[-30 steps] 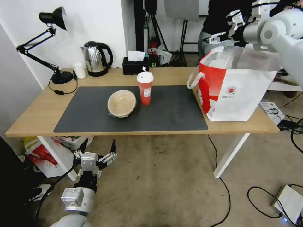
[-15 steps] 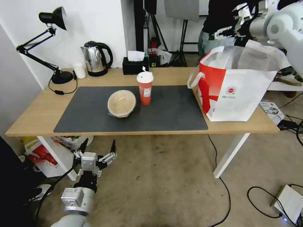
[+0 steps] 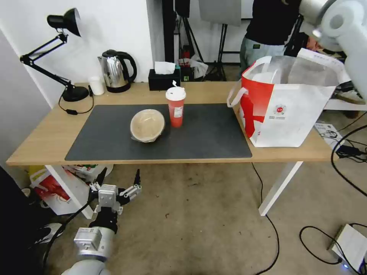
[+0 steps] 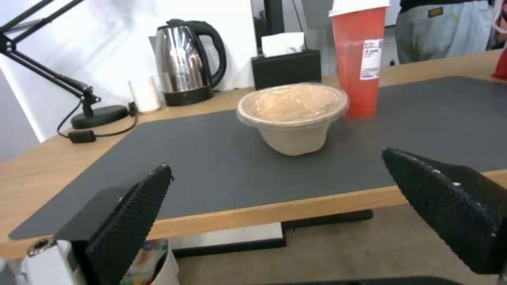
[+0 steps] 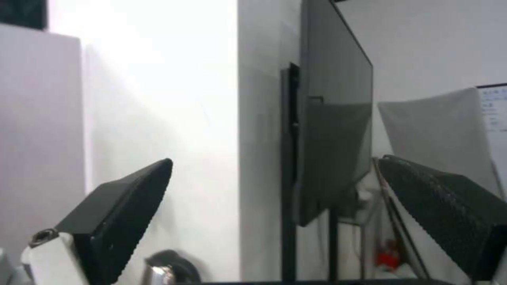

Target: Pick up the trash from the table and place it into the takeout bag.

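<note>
Presently: left gripper [image 3: 117, 182] is waiting spread and empty in front of the table [image 3: 46, 141]; right gripper [image 5: 275, 206] is gaping, unloaded; tan bowl [image 3: 147, 125] and red cup [image 3: 176, 106] are awaiting the takeout bag [image 3: 290, 110].

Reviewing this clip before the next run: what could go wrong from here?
1. The tall red cup stands close beside the tan bowl; reaching for one may tip the cup.
2. The takeout bag sits at the table corner with soft walls and a white bowl already inside; a drop may snag.
3. Left hand hangs open in front of the table edge, above the top; lowering it while moving forward could strike the edge.

Bowl [image 3: 147, 125] left of cup [image 3: 176, 106] — bag [image 3: 284, 110] far right.
</note>
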`<state>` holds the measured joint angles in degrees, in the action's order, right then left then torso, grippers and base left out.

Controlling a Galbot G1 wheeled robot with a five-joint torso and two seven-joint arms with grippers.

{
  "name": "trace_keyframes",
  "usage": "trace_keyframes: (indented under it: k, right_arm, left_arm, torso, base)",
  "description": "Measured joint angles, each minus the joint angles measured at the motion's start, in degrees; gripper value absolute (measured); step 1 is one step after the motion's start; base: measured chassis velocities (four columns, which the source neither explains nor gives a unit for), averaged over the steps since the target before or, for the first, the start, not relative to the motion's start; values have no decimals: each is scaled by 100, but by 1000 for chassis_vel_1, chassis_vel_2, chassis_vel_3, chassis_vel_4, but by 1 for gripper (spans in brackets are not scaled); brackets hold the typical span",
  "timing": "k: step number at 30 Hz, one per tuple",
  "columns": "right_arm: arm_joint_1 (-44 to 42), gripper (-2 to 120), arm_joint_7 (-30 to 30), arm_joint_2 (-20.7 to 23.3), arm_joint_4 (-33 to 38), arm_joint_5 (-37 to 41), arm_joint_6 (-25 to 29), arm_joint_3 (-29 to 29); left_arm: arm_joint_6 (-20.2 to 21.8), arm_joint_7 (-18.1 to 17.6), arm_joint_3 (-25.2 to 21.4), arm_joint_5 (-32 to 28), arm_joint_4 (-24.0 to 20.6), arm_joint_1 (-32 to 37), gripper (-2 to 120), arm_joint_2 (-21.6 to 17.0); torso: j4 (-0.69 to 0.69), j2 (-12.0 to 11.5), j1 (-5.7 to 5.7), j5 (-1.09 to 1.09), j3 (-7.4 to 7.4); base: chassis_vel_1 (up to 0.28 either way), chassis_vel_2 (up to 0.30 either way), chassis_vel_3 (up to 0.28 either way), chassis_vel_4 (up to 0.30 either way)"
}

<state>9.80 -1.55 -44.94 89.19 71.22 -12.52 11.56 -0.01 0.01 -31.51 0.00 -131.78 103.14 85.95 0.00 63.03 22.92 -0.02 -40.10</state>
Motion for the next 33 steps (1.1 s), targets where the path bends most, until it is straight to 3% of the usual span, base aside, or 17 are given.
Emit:
trace_keyframes:
  k: [12, 22, 25, 27, 30, 31, 33]
  right_arm:
    - [-2228, 100, -753, 6, 2061, -677, 548, -589]
    - [-3880, 100, -1206, -54, 2895, -1819, 722, -931]
    - [-5343, 100, -1146, -264, 3489, -2933, 963, -1561]
    - [-5571, 100, -1098, -320, 3569, -3117, 1009, -1660]
    - [-6925, 100, -823, -974, 3807, -4311, 1493, -2161]
    - [-6925, 100, -823, -974, 3807, -4311, 1493, -2161]
    - [-7733, 100, -624, -1570, 3856, -5104, 1869, -2305]
  left_arm:
    - [0, -1, 0, 0, 0, 0, 100, 0]
    - [0, -1, 0, 0, 0, 0, 100, -3]
    - [0, -1, -1, 0, 0, 0, 100, -4]
    - [0, -1, 0, 0, 0, 0, 100, 2]
    - [0, -1, 0, 0, 0, 0, 100, 2]
    - [0, -1, 0, 0, 0, 0, 100, 2]
    - [0, 0, 0, 0, 0, 0, 100, -1]
  torso:
    - [1, 0, 0, 0, 0]
    - [2, 0, 0, 0, 0]
    - [-1, 0, 0, 2, 0]
    - [-2, 0, -1, 0, 0]
    - [2, 0, 0, -1, 1]
    - [2, 0, 0, -1, 1]
    - [-2, 0, 0, 2, 0]
  base:
    - [0, 0, 0, 0]
    - [0, 0, 0, 0]
    - [0, 0, 0, 0]
    - [0, 0, 0, 0]
    - [0, 0, 0, 0]
    - [0, 0, 0, 0]
    - [0, 0, 0, 0]
